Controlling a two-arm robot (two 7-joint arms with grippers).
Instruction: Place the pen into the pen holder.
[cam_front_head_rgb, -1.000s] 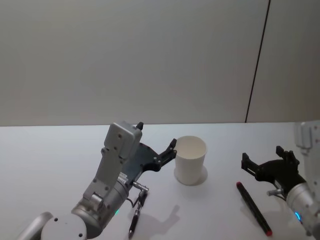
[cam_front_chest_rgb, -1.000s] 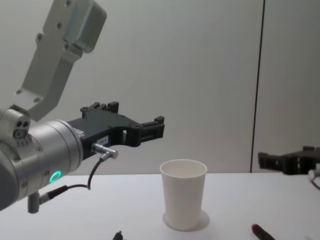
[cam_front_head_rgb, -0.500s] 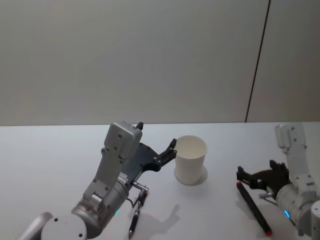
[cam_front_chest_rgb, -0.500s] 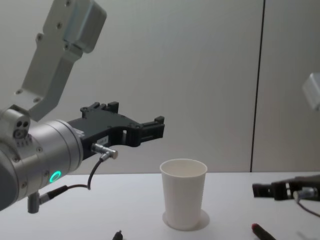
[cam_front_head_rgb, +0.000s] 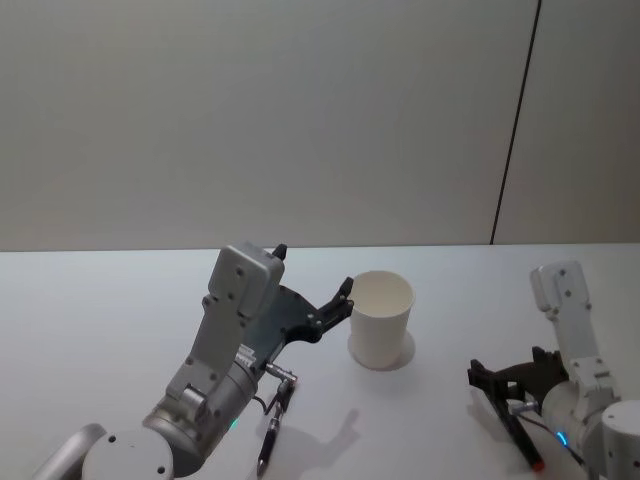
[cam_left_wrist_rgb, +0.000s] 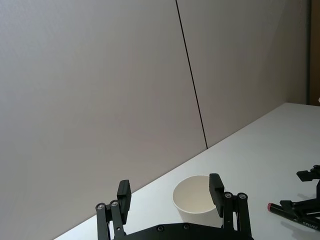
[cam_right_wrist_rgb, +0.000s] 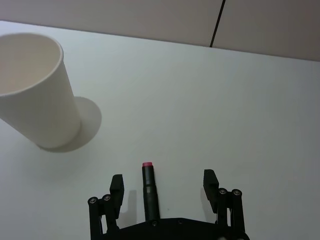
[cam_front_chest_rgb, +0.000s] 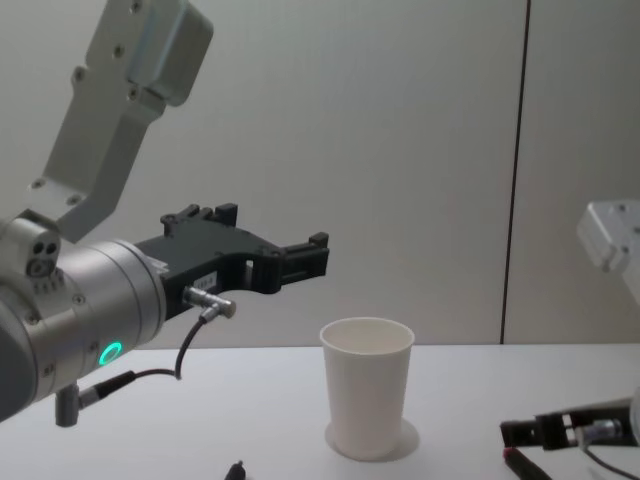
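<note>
Straddling the pen (cam_right_wrist_rgb: 149, 192), wide-spread right gripper (cam_right_wrist_rgb: 163, 179), seemingly not touching.

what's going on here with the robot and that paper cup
The right tool sits low over the table, open and straddling the black pen with the red end, not gripping it yet. The white paper cup that serves as pen holder stands upright nearby. The left tool hovers open beside the cup, holding nothing.
</note>
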